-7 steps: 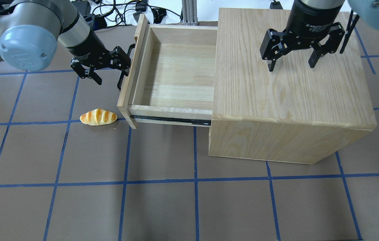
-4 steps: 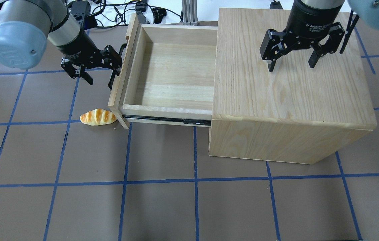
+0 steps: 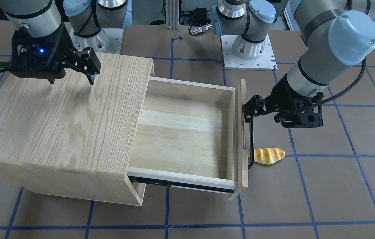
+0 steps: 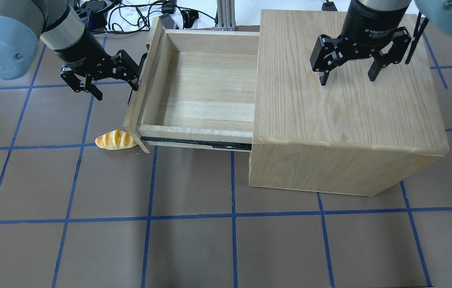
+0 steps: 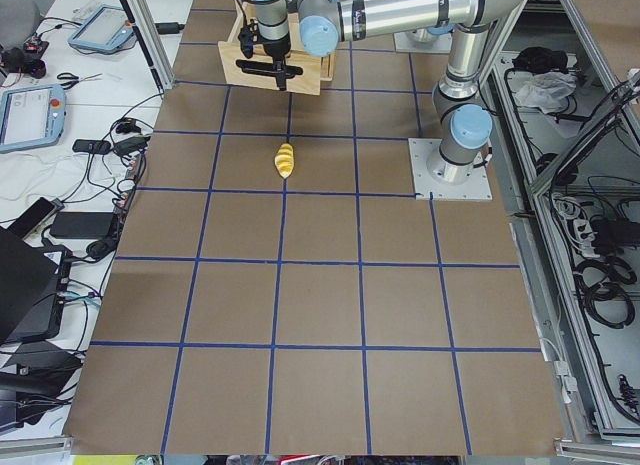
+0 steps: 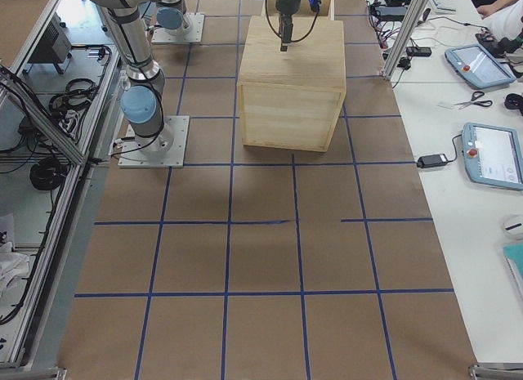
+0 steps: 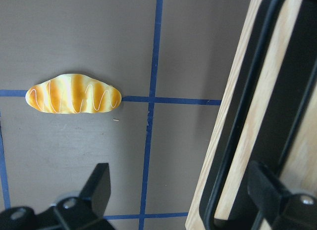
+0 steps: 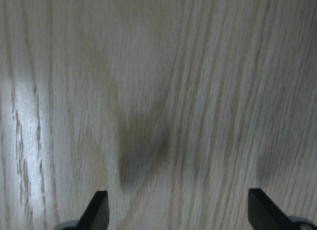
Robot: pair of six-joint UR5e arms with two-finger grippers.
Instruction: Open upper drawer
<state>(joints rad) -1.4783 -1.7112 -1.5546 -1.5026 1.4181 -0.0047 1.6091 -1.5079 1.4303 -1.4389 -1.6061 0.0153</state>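
The wooden cabinet (image 4: 345,112) stands on the table, and its upper drawer (image 4: 206,88) is pulled far out to the left and is empty. My left gripper (image 4: 114,86) is open beside the drawer front. One finger (image 7: 270,193) sits hooked behind the black handle (image 7: 242,121), and the other finger (image 7: 99,188) hangs free over the table. My right gripper (image 4: 345,78) is open and empty just above the cabinet top, which fills the right wrist view (image 8: 181,215).
A toy bread roll (image 4: 116,140) lies on the brown mat right beside the drawer front's near corner; it also shows in the left wrist view (image 7: 74,94). Cables (image 4: 130,12) and a metal post (image 4: 226,14) sit behind the drawer. The arm bases (image 3: 247,49) stand behind the cabinet.
The drawer has slid further out to the left. My left gripper moved left with the handle. The drawer front's corner now reaches the bread roll. The right arm has not moved.
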